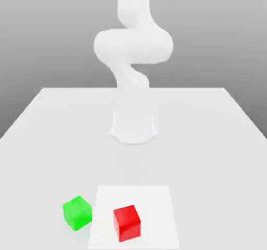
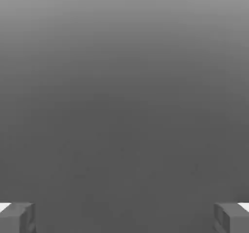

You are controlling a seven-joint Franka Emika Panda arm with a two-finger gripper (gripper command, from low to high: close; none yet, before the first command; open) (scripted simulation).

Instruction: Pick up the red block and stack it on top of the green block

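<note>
The red block (image 1: 127, 223) rests on the table near its front edge, on a paler white square patch (image 1: 151, 202). The green block (image 1: 77, 212) stands just to the exterior view's left of it, a small gap apart, with its edge at the patch's border. In the hand view my gripper (image 2: 124, 218) is open: its two grey fingertips (image 2: 17, 217) sit far apart with nothing between them, and only plain grey background lies ahead. The arm (image 1: 133, 46) rises from its base and leaves the exterior view at the top.
The round arm base (image 1: 133, 126) stands at the middle of the white table (image 1: 208, 139), behind both blocks. The table's front edge runs close to the blocks.
</note>
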